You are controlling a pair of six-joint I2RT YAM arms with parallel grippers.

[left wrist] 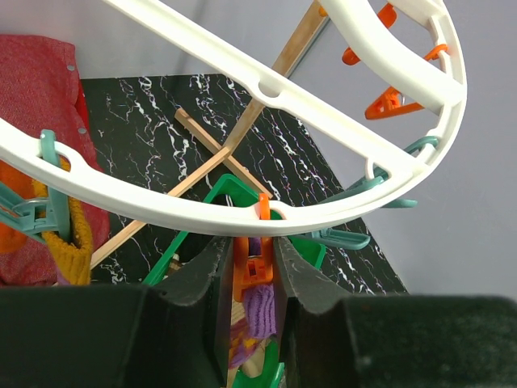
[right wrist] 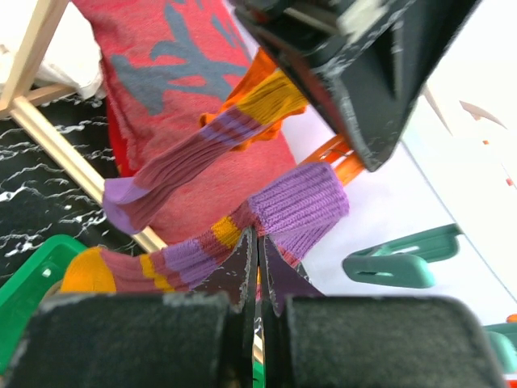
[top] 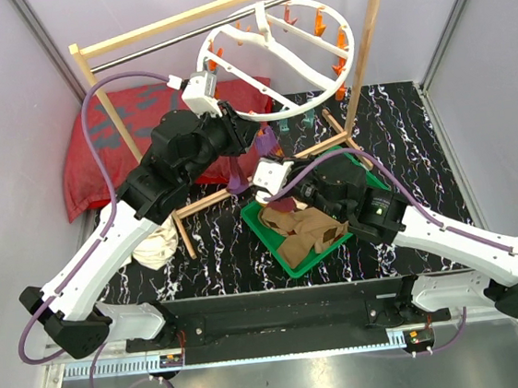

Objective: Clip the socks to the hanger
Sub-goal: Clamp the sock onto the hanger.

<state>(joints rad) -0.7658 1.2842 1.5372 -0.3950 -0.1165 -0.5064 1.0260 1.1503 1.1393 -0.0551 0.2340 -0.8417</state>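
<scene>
**Clip squeezed open, sock cuff fed in from below**

The left gripper (left wrist: 252, 246) is closed narrowly on an orange clip (left wrist: 255, 273), one pad pressing each side of it. I judge the squeeze is meant to spread the clip's mouth so that fabric can enter. Just under that clip, the right gripper (right wrist: 257, 242) is pinched fully together on the ribbed cuff of a purple striped sock (right wrist: 299, 202). It holds the cuff up against the clip while the toe end trails down and off to the side.

The clip hangs from the lower rim of the hanger (left wrist: 161, 198), whose white ring tilts toward the arms and so keeps the clip within reach of both. I cannot quite tell whether the cuff already sits between the clip's teeth, because the left fingers hide the mouth.

A second striped sock (right wrist: 186, 153) hangs beside the first (its yellow cuff appears caught in a teal clip (left wrist: 48, 206) farther along the ring). In the top view, plain brown socks (top: 311, 230) lie in the green tray (top: 266, 241) near the hanger, not yet hung. The left gripper's release should wait until the cuff is deep in the clip, or the sock may slip out.
</scene>
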